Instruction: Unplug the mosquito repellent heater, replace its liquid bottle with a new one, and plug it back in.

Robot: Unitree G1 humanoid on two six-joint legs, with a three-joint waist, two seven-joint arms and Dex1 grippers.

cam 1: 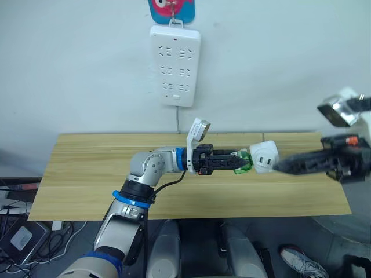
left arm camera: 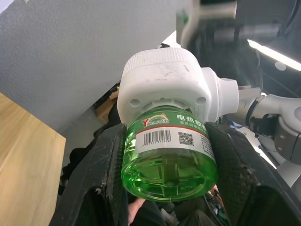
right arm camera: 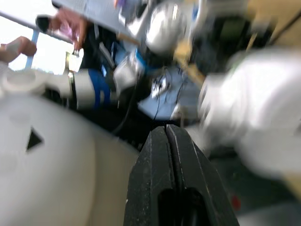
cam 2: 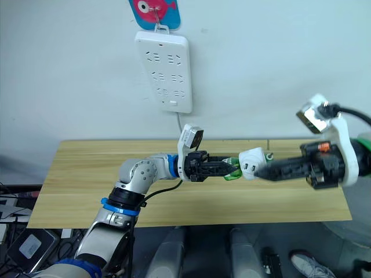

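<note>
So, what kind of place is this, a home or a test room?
Probably a lab or test setup, not a home: a bare wooden table against a plain wall, a white power strip hung on that wall, and loose cables and devices on the floor beside it.

Place: an indoor robot test room or lab, set up as a mock home corner.
Wall: plain pale wall [cam 1: 278, 63], bare apart from a white power strip [cam 1: 175, 65] hanging by a hook under a pink-and-blue sticker [cam 1: 171, 10].
Work surface: a light wooden table [cam 1: 81, 174] pushed against the wall.
Floor clutter: loose cables and small devices [cam 1: 20, 231] lie beside the table on the robot's left.
People: a shoe [cam 1: 301, 260] on the floor on the robot's right; a hand [right arm camera: 19, 47] in the right wrist view.
</note>
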